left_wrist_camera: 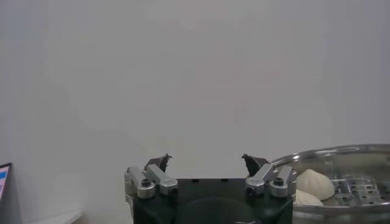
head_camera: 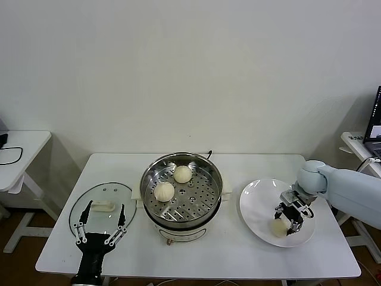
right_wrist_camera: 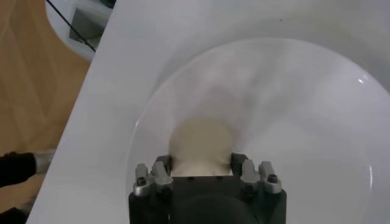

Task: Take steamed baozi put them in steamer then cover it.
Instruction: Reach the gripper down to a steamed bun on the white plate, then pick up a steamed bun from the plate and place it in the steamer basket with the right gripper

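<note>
White plate (head_camera: 256,208) | right gripper (head_camera: 288,224) closing on baozi (head_camera: 278,227) | left gripper (head_camera: 100,228) spread

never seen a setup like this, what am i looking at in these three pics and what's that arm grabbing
It is a two-armed robot at a white table. The wide picture comes from its head; the other two come from cameras on its wrists. In the middle stands a metal steamer with two baozi inside. Its glass cover lies on the robot's left, where the left tool waits open above it. On the robot's right, the right tool is closing on a third bun on the white plate.
</note>
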Controlling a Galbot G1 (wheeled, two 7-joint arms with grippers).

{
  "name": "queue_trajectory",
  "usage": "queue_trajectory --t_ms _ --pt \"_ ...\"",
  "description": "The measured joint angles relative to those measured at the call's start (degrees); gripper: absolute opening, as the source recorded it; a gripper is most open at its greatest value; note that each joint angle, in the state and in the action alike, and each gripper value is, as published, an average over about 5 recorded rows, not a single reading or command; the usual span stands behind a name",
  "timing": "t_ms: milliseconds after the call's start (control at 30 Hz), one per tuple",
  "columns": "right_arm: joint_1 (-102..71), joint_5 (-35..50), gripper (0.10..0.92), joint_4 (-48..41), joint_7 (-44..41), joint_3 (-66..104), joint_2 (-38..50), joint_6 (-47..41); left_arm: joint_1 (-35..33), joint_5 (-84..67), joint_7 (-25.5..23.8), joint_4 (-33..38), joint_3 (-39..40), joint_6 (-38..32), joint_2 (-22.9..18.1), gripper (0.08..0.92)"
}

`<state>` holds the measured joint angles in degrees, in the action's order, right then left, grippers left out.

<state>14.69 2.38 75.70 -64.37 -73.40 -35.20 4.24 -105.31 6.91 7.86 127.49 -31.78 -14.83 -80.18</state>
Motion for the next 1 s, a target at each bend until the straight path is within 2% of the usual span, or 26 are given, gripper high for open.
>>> queue_trajectory --t_ms 267,567,1000 --pt "9.65 2.66 0.659 1.55 -1.54 -0.46 -3.41 5.21 -0.19 -0.01 0.02 0.5 0.4 0.08 0.47 0.823" --pt "20.98 4.2 0.667 4.15 -1.61 0.48 -12.96 14.6 -1.02 0.26 0.04 1.26 0.77 0.04 0.44 0.823" --pt "24.09 -1.88 0.678 10.08 -0.96 -0.3 -26.71 25.19 -1.76 0.49 0.13 2.17 0.71 -0.26 0.16 0.823"
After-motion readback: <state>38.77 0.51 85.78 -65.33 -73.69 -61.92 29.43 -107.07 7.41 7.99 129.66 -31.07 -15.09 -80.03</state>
